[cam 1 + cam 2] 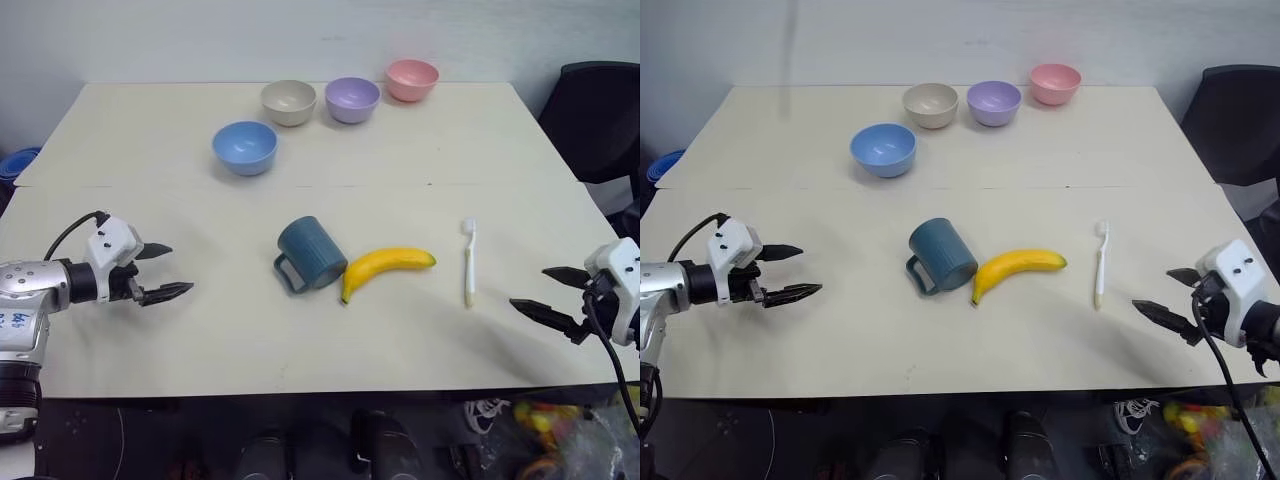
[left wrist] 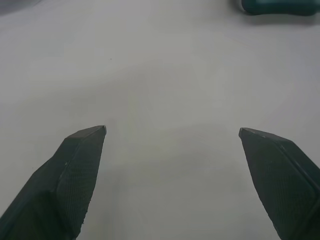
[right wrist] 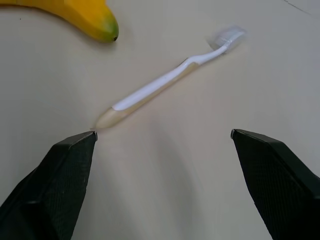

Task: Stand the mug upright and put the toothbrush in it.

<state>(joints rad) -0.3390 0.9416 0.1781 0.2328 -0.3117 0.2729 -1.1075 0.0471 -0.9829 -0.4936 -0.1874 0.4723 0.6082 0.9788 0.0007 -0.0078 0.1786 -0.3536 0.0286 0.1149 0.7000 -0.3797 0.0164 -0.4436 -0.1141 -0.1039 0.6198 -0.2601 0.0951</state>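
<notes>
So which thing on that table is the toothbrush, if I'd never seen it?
Start at the big cream table and skip the row of bowls along its far side. Nearer the front lie a dark teal mug on its side, then a yellow banana, then the toothbrush to the banana's right. It is the thin white stick, bristles pointing away from the robot.

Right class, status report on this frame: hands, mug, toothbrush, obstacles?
Left hand, right hand open, empty. Mug on its side; toothbrush flat. Banana between them.
</notes>
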